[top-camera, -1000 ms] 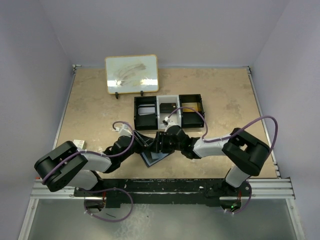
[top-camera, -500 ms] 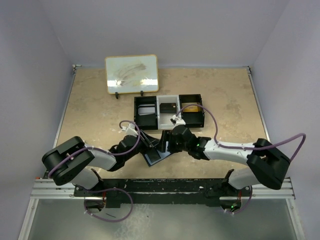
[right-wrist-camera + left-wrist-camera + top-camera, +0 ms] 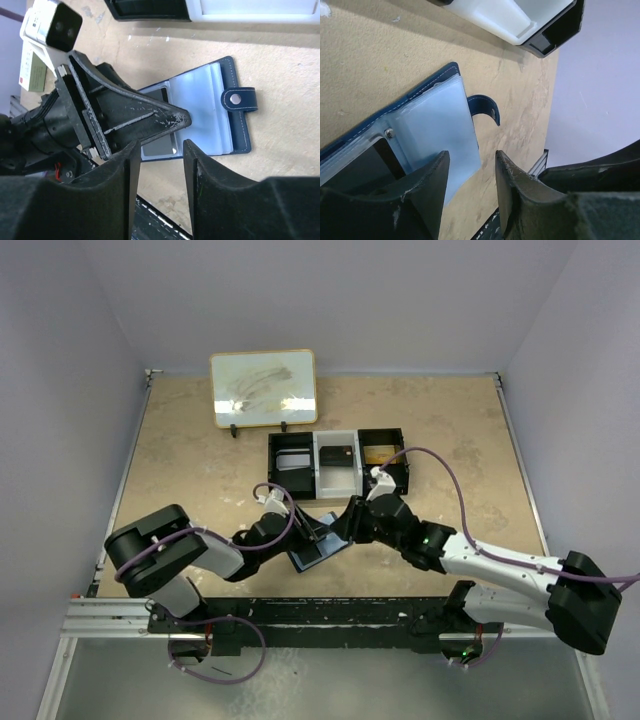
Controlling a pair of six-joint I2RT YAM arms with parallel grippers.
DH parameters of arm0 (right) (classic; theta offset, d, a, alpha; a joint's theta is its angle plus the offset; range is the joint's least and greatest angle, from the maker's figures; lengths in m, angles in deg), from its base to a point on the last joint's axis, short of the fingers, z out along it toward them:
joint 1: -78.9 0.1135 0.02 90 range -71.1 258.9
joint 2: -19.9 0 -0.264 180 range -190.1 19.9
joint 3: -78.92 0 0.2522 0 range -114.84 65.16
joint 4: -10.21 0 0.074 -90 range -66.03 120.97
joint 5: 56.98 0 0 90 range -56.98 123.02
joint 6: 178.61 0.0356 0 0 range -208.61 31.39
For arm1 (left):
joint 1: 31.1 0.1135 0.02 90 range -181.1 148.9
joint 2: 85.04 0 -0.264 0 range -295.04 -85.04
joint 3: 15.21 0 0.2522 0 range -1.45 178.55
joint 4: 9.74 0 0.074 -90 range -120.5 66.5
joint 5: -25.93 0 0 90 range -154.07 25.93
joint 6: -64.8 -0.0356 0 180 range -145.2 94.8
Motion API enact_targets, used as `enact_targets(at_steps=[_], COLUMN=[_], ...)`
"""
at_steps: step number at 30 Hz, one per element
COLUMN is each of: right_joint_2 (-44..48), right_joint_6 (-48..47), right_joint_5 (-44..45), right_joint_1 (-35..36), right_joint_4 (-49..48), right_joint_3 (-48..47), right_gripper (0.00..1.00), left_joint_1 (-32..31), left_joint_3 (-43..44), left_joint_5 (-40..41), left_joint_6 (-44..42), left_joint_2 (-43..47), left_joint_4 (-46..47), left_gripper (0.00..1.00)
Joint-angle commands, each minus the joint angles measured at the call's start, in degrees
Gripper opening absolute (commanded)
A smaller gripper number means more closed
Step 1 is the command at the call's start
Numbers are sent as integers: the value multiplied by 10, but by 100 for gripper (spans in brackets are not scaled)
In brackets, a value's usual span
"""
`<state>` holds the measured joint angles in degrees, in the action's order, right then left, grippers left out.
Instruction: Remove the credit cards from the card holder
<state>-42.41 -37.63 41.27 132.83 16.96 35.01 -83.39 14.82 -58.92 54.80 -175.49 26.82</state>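
Observation:
The card holder (image 3: pixel 312 554) lies open on the table, navy outside with pale blue pocket panels (image 3: pixel 205 102) and a snap tab (image 3: pixel 240 98). A dark credit card (image 3: pixel 159 145) shows in a pocket on its left half, also the dark card (image 3: pixel 360 167) in the left wrist view. My left gripper (image 3: pixel 471 157) is open, low over the holder's edge, one finger (image 3: pixel 427 187) above the pale panel (image 3: pixel 440 122); nothing sits between the jaws. My right gripper (image 3: pixel 161 150) hovers open above the holder's right end, facing the left gripper's fingers (image 3: pixel 130 117).
A black three-compartment tray (image 3: pixel 338 438) stands just behind the holder with cards in its compartments. A whiteboard (image 3: pixel 264 388) leans at the back. A small red-and-white box (image 3: pixel 31 70) lies beneath the left arm. The table's near rail (image 3: pixel 320 612) runs close below the holder.
The right arm has stretched out, its elbow swinging far right and its gripper shifting right and back from the holder. The left arm has reached further right toward the holder.

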Motion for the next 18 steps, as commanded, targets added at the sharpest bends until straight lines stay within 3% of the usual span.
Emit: enact_targets(at_steps=[1,11,18], right_joint_2=[-6,-101,-169], right_joint_6=[-2,-40,-51], right_joint_5=[-54,-131,-145], right_joint_1=[-1,-1,-2], right_joint_4=[-79,-146,-151], right_joint_3=[22,-2,-38], right_gripper=[39,37,35], left_joint_1=[-4,-7,-8], left_joint_3=[-5,25,-3], left_joint_5=[33,184,149], left_joint_6=[-1,-76,-81], left_joint_2=[52,353,441], left_joint_4=[25,-460,-565], left_gripper=[40,46,46])
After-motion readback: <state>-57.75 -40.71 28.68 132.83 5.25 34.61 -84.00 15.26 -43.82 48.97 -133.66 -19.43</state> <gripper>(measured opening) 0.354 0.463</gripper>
